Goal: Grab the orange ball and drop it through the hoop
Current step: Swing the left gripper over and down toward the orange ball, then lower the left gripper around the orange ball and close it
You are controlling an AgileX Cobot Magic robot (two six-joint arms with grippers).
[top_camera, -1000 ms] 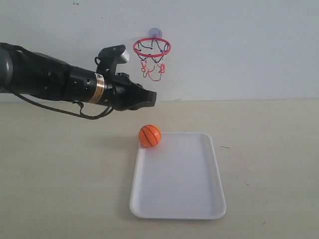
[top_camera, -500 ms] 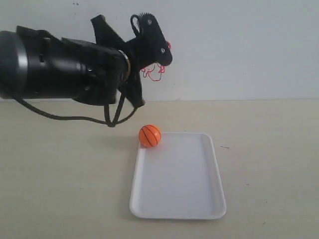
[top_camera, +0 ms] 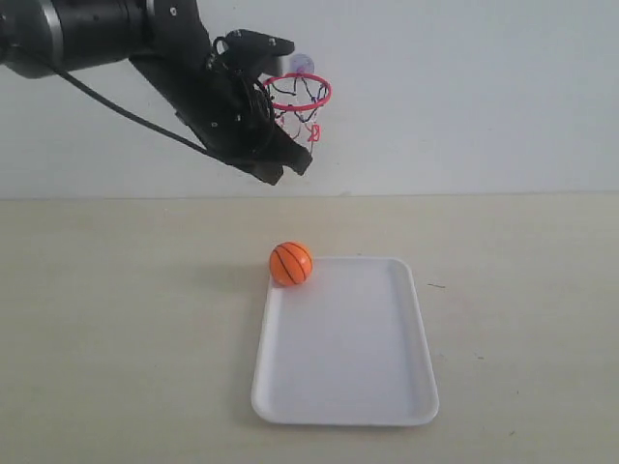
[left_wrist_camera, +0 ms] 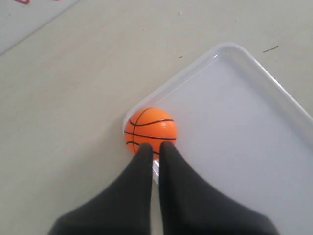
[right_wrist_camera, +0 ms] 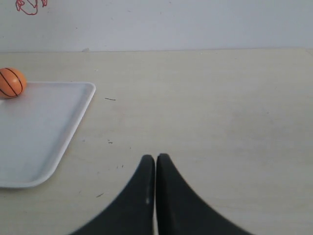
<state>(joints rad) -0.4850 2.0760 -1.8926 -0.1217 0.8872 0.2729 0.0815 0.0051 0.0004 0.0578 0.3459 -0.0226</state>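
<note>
The orange ball [top_camera: 290,263] rests on the far left corner of the white tray [top_camera: 348,377], and it also shows as the orange ball [left_wrist_camera: 150,129] and the orange ball [right_wrist_camera: 11,82] in the wrist views. The hoop [top_camera: 295,92] with its red rim hangs on the back wall. My left gripper [top_camera: 288,166] is raised high, just left of and below the hoop, well above the ball. Its jaws are shut with nothing between them, seen as the left gripper [left_wrist_camera: 154,147]. My right gripper [right_wrist_camera: 155,158] is shut and empty over bare table, out of the exterior view.
The white tray [left_wrist_camera: 254,127] lies on a beige table [top_camera: 116,329], its long side running toward the near edge. A white wall [top_camera: 464,97] stands behind the table. Bits of the red net [right_wrist_camera: 29,6] show at the edge of the right wrist view.
My left arm has swung upward and rotated, carrying its shut gripper from beside the hoop's lower left up close to the rim. The ball and tray have not moved.
</note>
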